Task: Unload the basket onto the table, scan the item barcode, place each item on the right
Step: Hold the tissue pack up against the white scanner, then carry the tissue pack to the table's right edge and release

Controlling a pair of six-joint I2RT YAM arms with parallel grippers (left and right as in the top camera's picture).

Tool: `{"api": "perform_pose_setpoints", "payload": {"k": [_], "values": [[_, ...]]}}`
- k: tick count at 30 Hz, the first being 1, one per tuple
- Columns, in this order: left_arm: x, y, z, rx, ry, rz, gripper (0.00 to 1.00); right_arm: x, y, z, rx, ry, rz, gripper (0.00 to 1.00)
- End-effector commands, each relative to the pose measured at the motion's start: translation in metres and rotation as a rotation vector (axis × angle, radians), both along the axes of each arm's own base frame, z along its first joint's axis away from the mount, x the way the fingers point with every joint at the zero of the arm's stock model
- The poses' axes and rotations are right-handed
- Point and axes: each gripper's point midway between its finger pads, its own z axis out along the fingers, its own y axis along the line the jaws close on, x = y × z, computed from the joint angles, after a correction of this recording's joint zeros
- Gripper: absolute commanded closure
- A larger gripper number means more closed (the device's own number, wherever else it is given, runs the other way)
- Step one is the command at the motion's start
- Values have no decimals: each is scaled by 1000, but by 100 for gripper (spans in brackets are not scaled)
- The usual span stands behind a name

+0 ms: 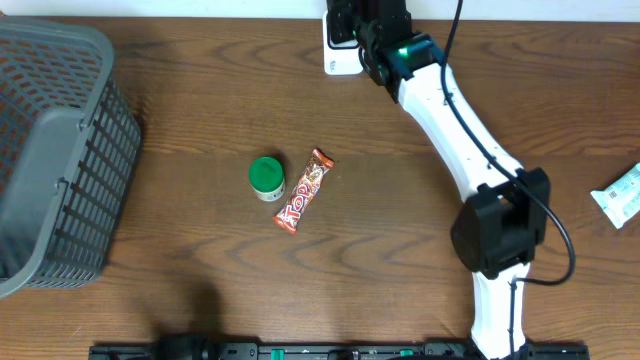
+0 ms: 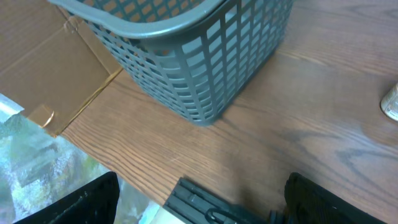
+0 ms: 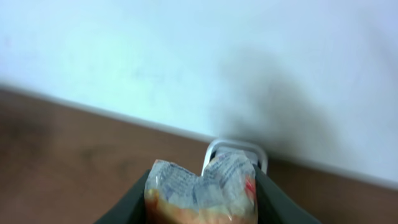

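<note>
Right gripper [image 3: 202, 208] part-closed on a crinkly plastic packet [image 3: 200, 186], at the far edge of the table [image 3: 56, 143], just before the white scanner [image 3: 238, 152]. Packet looks light, soft and slippery. Best pinched mid-body, barcode face uncovered. Left gripper [image 2: 199, 208] wide, empty.

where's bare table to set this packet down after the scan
Widest bare wood lies between the basket and the green-lidded jar, and in front of the candy bar. Another open strip sits between the candy bar and the right arm. Crowded: the back by the scanner, under the arm, and the right edge by the white packet.
</note>
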Motion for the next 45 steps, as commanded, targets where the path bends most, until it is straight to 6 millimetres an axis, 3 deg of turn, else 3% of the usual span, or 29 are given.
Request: {"api": "perform_pose_setpoints", "payload": {"k": [1, 6, 9, 15, 18, 21, 25, 30, 32, 35, 38, 40, 42, 45], "values": [[-12, 0, -14, -4, 64, 10, 14, 25, -5, -34, -65, -33, -38, 65], [-12, 0, -14, -4, 64, 10, 14, 60, 0, -63, -8, -162, -63, 61], [-12, 0, -14, -4, 64, 10, 14, 75, -5, -82, 10, -235, -128, 68], [-12, 0, -14, -4, 64, 10, 14, 83, -11, -123, 23, -212, -180, 67], [-12, 0, -14, -4, 64, 10, 14, 83, -12, -129, 15, -198, -180, 67], [-12, 0, -14, -4, 64, 10, 14, 83, -12, -125, 20, -207, -181, 65], [-12, 0, -14, -4, 64, 10, 14, 78, -13, -100, 14, -195, -181, 64], [-12, 0, -14, -4, 64, 10, 14, 53, -30, -43, -33, -113, -185, 65], [-12, 0, -14, -4, 64, 10, 14, 38, -46, -20, -59, -70, -201, 65], [-12, 0, -14, -4, 64, 10, 14, 5, -90, 15, -127, 18, -269, 63], [-12, 0, -14, -4, 64, 10, 14, -28, -157, 41, -240, 89, -406, 65], [-12, 0, -14, -4, 64, 10, 14, -50, -215, 52, -325, 142, -531, 64], [-12, 0, -14, -4, 64, 10, 14, -69, -267, 52, -394, 211, -626, 62], [-12, 0, -14, -4, 64, 10, 14, -96, -350, 35, -445, 352, -765, 67]]}}
